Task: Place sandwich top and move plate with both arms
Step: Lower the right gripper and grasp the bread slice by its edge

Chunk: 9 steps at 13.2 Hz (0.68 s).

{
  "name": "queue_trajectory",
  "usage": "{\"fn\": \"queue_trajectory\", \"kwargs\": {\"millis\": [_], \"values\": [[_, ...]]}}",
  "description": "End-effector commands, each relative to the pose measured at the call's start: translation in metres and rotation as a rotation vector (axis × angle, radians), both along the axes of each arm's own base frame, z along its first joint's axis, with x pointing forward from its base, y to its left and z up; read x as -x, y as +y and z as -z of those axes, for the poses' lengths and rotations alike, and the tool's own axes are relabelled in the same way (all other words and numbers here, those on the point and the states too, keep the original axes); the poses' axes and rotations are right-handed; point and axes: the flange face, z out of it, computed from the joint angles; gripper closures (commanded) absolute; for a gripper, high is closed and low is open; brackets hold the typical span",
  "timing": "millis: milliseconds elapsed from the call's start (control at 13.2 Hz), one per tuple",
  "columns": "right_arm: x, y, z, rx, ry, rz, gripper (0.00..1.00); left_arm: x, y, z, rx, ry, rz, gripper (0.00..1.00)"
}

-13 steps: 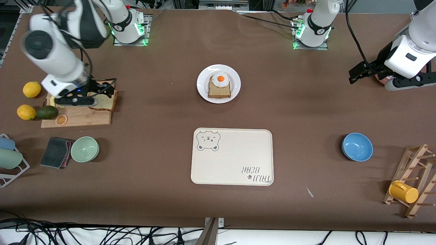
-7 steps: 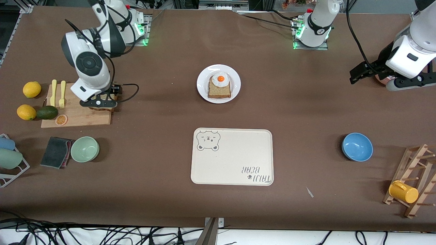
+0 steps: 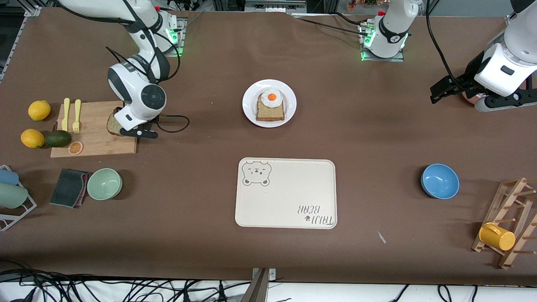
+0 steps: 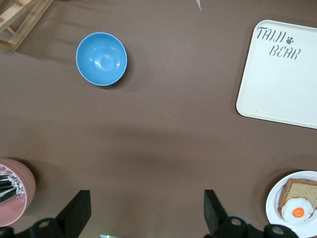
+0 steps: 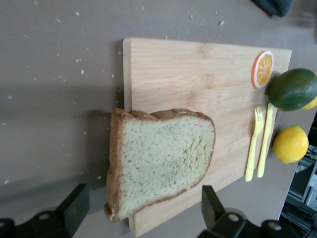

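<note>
Right gripper (image 5: 141,218), fingers wide, hovers over the brown wholemeal bread slice (image 5: 161,159) overhanging the bamboo cutting board (image 5: 198,79), at 9 o'clock from the small round white plate (image 3: 269,103). Risk: a grab on the unsupported overhang could tip it. Left gripper (image 4: 143,213) waits, fingers wide.

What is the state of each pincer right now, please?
Left pincer: open, empty, waiting above bare table.
Right pincer: open, above the bread slice on the cutting board, not gripping.

Bare tabletop (image 3: 201,126) between cutting board (image 3: 98,142) and plate (image 3: 249,111)

Sandwich top (image 3: 112,124) mostly hidden beneath the right arm's wrist in front view; plate (image 4: 275,204) cropped at left wrist view's edge.
</note>
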Motion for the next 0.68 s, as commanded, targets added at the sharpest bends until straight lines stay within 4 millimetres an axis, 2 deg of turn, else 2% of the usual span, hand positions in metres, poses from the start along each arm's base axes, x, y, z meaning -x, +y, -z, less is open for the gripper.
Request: {"fn": "queue_trajectory", "kwargs": {"millis": [0, 76, 152, 456, 608], "values": [[0.002, -0.005, 0.012, 0.016, -0.032, 0.031, 0.02, 0.004, -0.001, -0.007, 0.008, -0.006, -0.005, 0.0], [0.004, -0.008, 0.02, 0.015, -0.021, 0.039, 0.08, 0.004, -0.002, -0.008, 0.007, -0.006, -0.005, 0.0], [0.005, -0.008, 0.025, 0.014, -0.012, 0.038, 0.08, 0.004, -0.002, -0.008, 0.007, -0.006, -0.005, 0.0], [0.007, -0.01, 0.027, 0.018, -0.005, 0.043, 0.13, 0.005, -0.003, -0.008, 0.007, -0.007, -0.004, 0.0], [0.006, -0.019, 0.026, 0.027, 0.0, 0.058, 0.14, 0.005, -0.006, -0.008, 0.008, -0.007, 0.002, 0.0]]}}
